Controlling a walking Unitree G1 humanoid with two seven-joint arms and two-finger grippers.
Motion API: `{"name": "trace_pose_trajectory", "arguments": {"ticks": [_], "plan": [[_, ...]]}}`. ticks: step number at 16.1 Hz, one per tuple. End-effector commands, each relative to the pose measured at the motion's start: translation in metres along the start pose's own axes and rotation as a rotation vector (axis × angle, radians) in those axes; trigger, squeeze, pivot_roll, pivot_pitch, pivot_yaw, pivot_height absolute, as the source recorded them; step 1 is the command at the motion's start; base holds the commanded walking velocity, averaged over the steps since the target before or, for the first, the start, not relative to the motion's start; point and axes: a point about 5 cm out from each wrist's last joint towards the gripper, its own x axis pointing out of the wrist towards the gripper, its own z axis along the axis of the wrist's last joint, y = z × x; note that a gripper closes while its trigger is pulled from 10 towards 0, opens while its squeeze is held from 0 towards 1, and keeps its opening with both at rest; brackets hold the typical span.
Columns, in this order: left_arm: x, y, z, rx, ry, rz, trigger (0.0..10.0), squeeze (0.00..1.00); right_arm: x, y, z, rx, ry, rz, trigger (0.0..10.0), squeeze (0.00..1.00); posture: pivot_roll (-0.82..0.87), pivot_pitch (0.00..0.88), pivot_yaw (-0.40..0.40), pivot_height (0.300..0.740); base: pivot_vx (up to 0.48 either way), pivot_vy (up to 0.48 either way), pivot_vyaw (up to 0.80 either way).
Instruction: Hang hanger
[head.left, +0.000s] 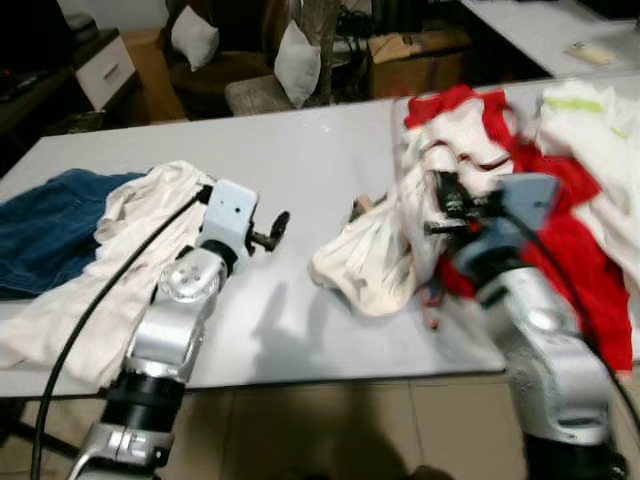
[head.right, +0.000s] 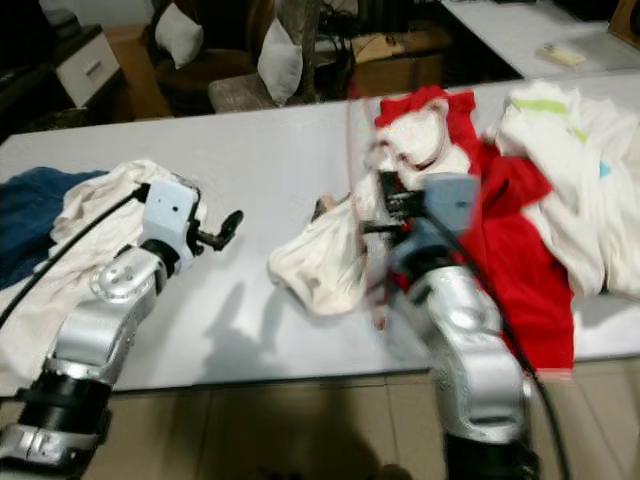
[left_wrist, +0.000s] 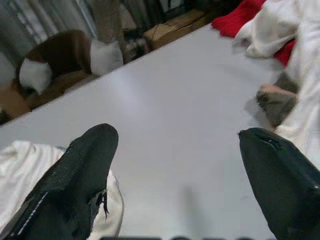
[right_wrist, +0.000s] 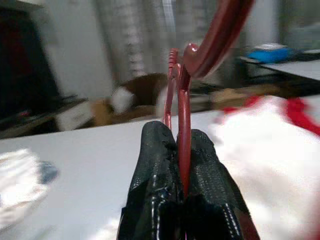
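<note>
A red hanger (right_wrist: 182, 107) stands pinched between the two black fingers of the right gripper (right_wrist: 182, 165), its hook curving up toward the top of the right wrist frame. In the left eye frame the same gripper (head.left: 447, 205) sits right of centre, blurred, over the white worktop (head.left: 300, 150), with the hanger only a faint reddish streak rising from it. A cream garment (head.left: 370, 255) lies bunched just below and left of that gripper; whether it is on the hanger or merely beside it cannot be told.

At centre left, the left gripper (head.left: 272, 232) hovers above the bare worktop with its fingers (left_wrist: 80, 175) spread wide and nothing between them. A pale shirt (head.left: 120, 260) and blue denim (head.left: 50, 230) lie at the left edge; a heap of red and white clothing (head.left: 560, 170) fills the upper right.

By these frames, the task appears to be in its early part: the hanger is picked up and firmly gripped, yet no rail, rod or hook to receive it is visible. Carrying it to such a place, and setting the hook over it, seems still to come.
</note>
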Motion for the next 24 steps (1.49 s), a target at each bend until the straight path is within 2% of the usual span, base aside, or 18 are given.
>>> {"name": "trace_pose_trajectory", "arguments": {"ticks": [1, 4, 7, 11, 15, 18, 19, 22, 24], "plan": [[-0.007, 0.008, -0.003, 0.019, 0.016, 0.042, 10.0, 0.0, -0.004, -0.003, 0.007, 0.005, -0.035, -0.016, 10.0, 0.0, -0.21, 0.0, 0.145, 0.74, 0.0, 0.349, 0.0], [-0.012, 0.013, -0.005, 0.009, 0.022, 0.076, 10.0, 0.0, -0.01, -0.008, 0.006, -0.019, -0.023, -0.03, 10.0, 0.0, -0.21, 0.0, 0.137, 0.74, 0.0, 0.35, 0.0], [-0.018, 0.016, -0.007, -0.001, 0.029, 0.127, 10.0, 0.0, -0.015, -0.005, 0.0, -0.049, 0.026, 0.019, 10.0, 0.0, -0.17, 0.0, 0.07, 0.74, 0.0, 0.349, 0.0], [-0.024, 0.015, -0.011, 0.009, 0.038, 0.162, 10.0, 0.0, -0.006, 0.002, 0.0, -0.041, 0.032, 0.08, 10.0, 0.0, -0.13, 0.0, 0.014, 0.74, 0.0, 0.347, 0.0], [-0.022, 0.018, -0.009, 0.013, 0.033, 0.152, 10.0, 0.0, -0.005, 0.004, -0.004, -0.025, 0.034, 0.059, 10.0, 0.0, -0.16, 0.0, 0.054, 0.74, 0.0, 0.35, 0.0], [-0.013, 0.017, -0.004, 0.017, 0.019, 0.131, 10.0, 0.0, -0.007, 0.0, -0.007, -0.033, 0.042, 0.034, 10.0, 0.0, -0.18, 0.0, 0.075, 0.74, 0.0, 0.347, 0.0], [-0.011, 0.016, -0.001, 0.006, 0.009, 0.123, 10.0, 0.0, -0.008, -0.004, -0.007, -0.038, 0.042, 0.022, 10.0, 0.0, -0.18, 0.0, 0.084, 0.74, 0.0, 0.349, 0.0], [-0.004, 0.009, 0.004, -0.133, -0.058, 0.094, 10.0, 0.0, -0.012, -0.005, -0.013, -0.019, 0.048, 0.026, 10.0, 0.0, -0.18, 0.0, 0.089, 0.74, 0.0, -0.133, 0.0], [0.0, -0.002, 0.0, -0.193, -0.081, 0.059, 10.0, 0.0, -0.012, -0.015, -0.027, 0.054, 0.053, -0.048, 10.0, 0.0, -0.18, 0.0, 0.088, 0.74, 0.0, -0.48, 0.0]]}}
